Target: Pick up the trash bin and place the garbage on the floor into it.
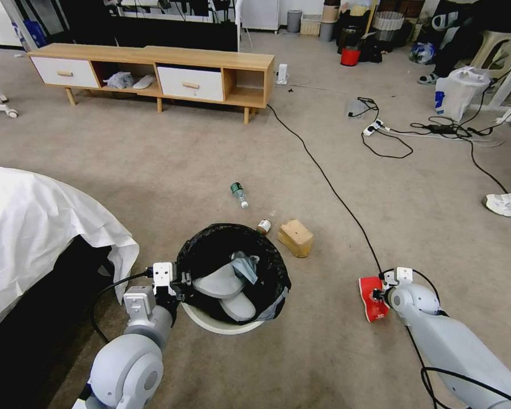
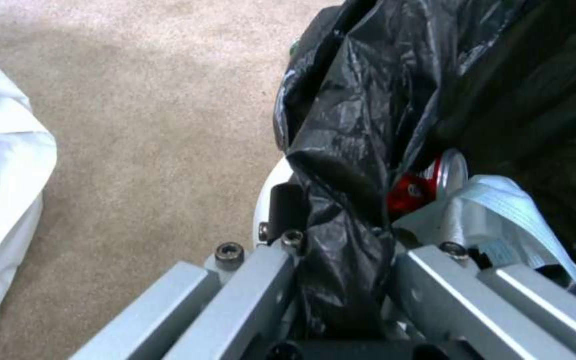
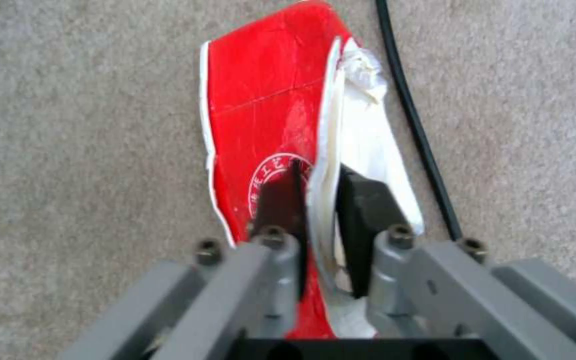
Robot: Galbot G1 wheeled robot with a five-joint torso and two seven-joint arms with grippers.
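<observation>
- As you look through the head view, your left gripper [image 1: 179,282] is clamped on the near-left rim of the trash bin [image 1: 221,326], pinching the black bag [image 1: 210,244] folded over it; bin sits on the floor [image 1: 170,170] just right of the white sheet [image 1: 34,221], w/ a pale blue tissue [image 1: 245,267] and grey stuff inside
- Same view: your right gripper [image 1: 378,294] is low at the carpet, right of the bin, on the red snack packet [image 1: 372,297], close to the black cable [image 1: 323,176]
- Still loose on the floor beyond the bin: tan box [image 1: 295,237] and small bottle [image 1: 263,226] just past the far rim, green-labelled bottle [image 1: 239,193] farther out
- Left wrist view: fingers [image 2: 287,210] closed tight, one outside the white wall, bag plastic [image 2: 341,150] bunched betw. them; inside you see the crushed red can [image 2: 428,186] next to the blue tissue [image 2: 501,210]
- Right wrist view: black pads [image 3: 361,210] nearly closed on the packet's [image 3: 261,110] torn white edge, one pad each side, gripping it; cable [image 3: 415,125] runs just beside the packet
</observation>
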